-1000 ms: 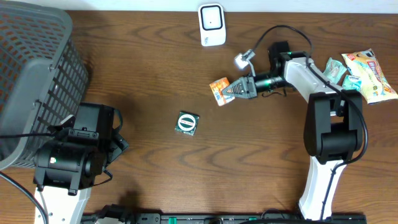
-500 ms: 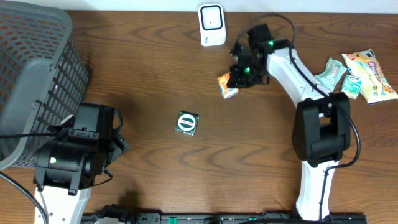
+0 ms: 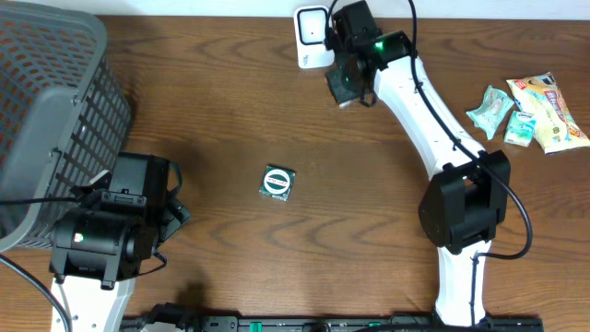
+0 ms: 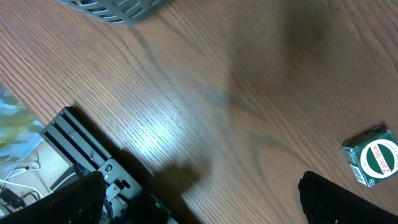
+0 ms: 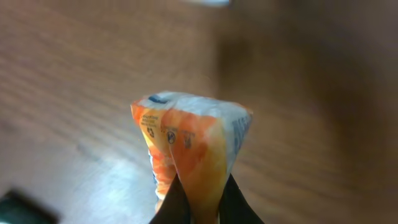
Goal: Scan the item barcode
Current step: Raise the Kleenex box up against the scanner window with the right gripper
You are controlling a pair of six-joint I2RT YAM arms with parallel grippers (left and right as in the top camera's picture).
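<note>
Orange-and-white snack packet, crumpled and folded into a ridge, small print on its orange face, pinched at its lower end between closed jaws, held off the worktop, just beside the white rounded scanner at the far edge

Orange-and-white snack packet, green sachet, grey lattice basket, brown woodgrain table

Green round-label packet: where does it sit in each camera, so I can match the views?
Overhead: the green packet lies near the picture's centre, flat on the wood.
Left wrist: at the right edge, lower half.
Right wrist: not clearly in it; a dark blur in the bottom-left corner might be it.
Shared landmark: the grey basket, far left in overhead, at the top edge in left wrist.
</note>
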